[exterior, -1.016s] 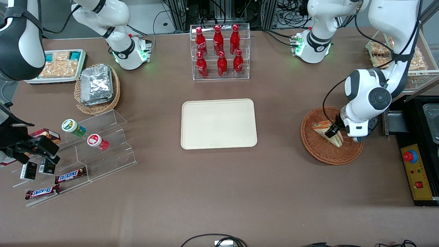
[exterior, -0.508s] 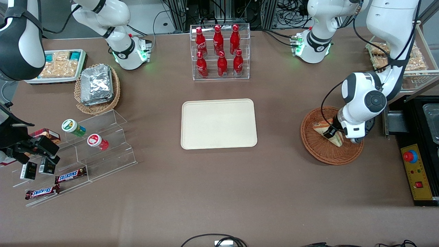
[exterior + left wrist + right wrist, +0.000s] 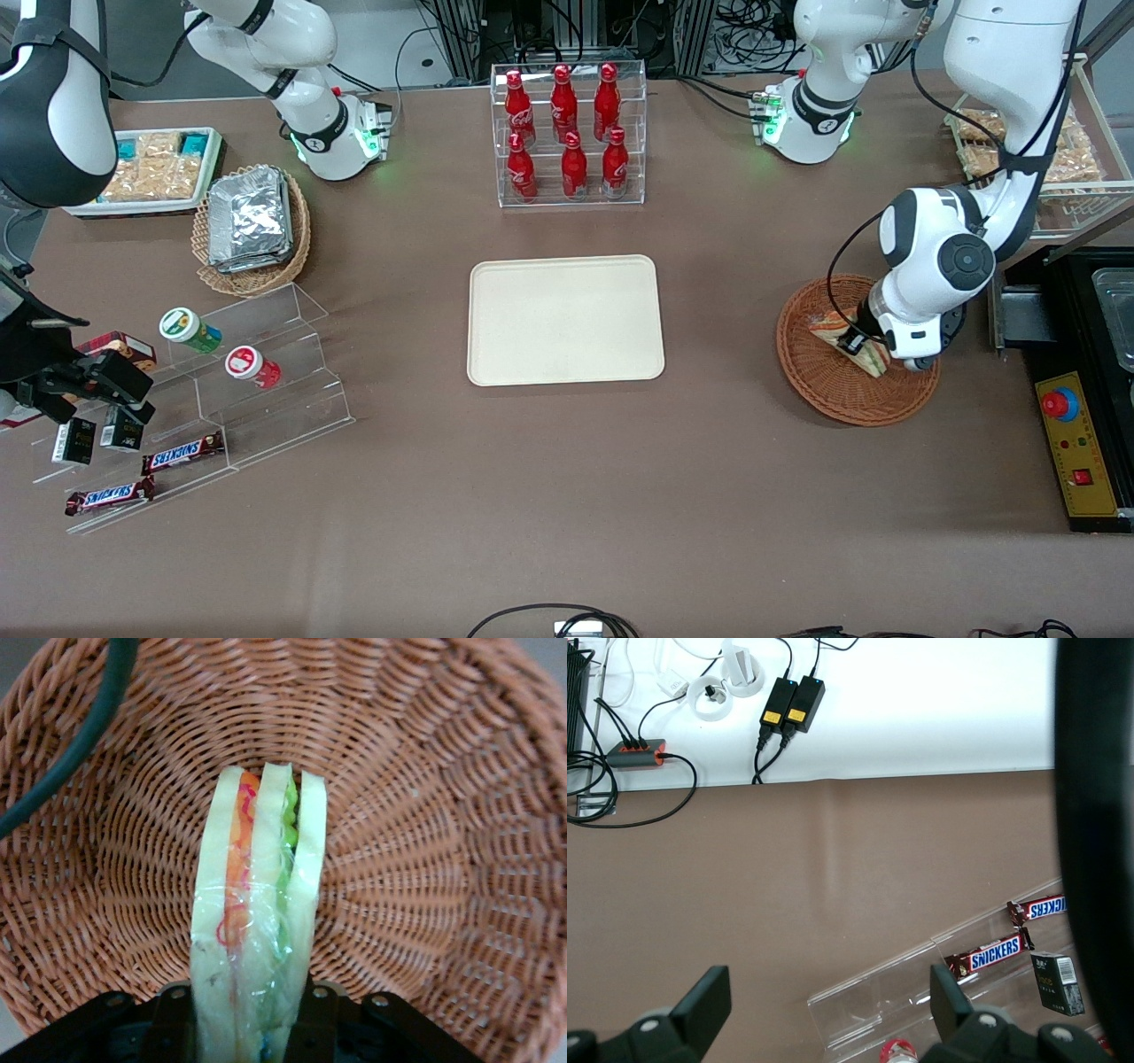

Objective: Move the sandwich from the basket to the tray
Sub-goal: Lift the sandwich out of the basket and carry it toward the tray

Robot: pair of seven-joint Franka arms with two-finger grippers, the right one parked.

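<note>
The small triangular wedge sandwich in clear wrap, pale bread with orange, red and green filling (image 3: pixel 257 921), stands on edge inside the round reddish-brown woven wicker basket (image 3: pixel 819 390), leaning toward the part of the wall farther from the front camera. The left arm's gripper (image 3: pixel 858 341) is down in the basket with its two black fingers (image 3: pixel 319 1028) pressed against the sandwich's bread faces, one on each side; it looks clamped on the wedge.

The step in hand appears to be the grasp itself, with the lift not yet begun, since the sandwich's lower end seems to sit on the weave. The next move calls for a straight rise until the wedge clears the basket's raised rim, then a sideways carry to the flat cream-beige rectangular tray with rounded corners (image 3: pixel 496 363), which lies well apart from the basket toward the parked arm's end.

The brown table between basket and tray is bare, and the tray's floor is open.
</note>
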